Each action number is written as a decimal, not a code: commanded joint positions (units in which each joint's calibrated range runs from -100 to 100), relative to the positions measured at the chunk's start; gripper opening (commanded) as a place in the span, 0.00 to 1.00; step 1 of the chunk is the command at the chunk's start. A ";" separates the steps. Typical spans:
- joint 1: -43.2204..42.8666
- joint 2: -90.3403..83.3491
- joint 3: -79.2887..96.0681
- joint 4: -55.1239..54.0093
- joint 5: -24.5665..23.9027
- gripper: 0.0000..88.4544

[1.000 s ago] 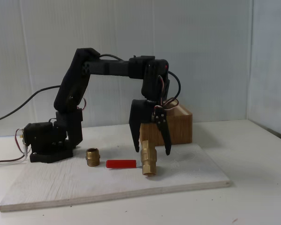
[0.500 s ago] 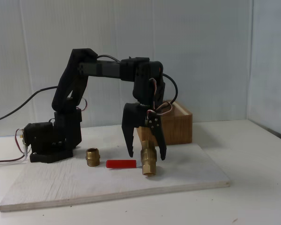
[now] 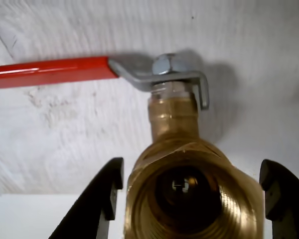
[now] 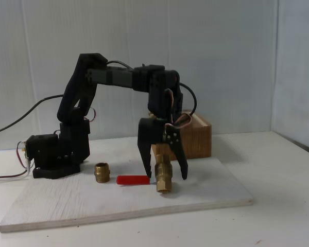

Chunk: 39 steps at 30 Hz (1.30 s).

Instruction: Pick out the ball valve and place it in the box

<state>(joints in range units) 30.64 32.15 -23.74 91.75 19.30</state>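
Where white-painted wooden board (image 4: 206,193) lies on pale table (image 4: 283,216) before grey wall: brass ball valve with red lever handle (image 4: 162,177) on board, before light brown wooden box (image 4: 195,138). Black two-finger gripper (image 4: 166,176) spread apart, straddling valve, lower than half second ago. Short brass fitting (image 4: 102,172) left.

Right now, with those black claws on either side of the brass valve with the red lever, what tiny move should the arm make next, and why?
Probably lower the gripper a little further before closing it. In the wrist view its open fingers straddle the brass ball valve with the red lever, with gaps on both sides, so nothing is gripped yet. Once it is squeezed firmly, lifting toward the light brown wooden box behind could follow.
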 commanded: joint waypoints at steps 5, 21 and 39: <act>-2.01 -0.40 -0.27 -0.61 -1.39 0.33; -1.78 -0.48 4.79 -4.23 -1.75 0.33; -1.78 1.47 4.79 -4.49 -2.01 0.22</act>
<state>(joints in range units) 28.79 34.77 -18.66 87.36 17.39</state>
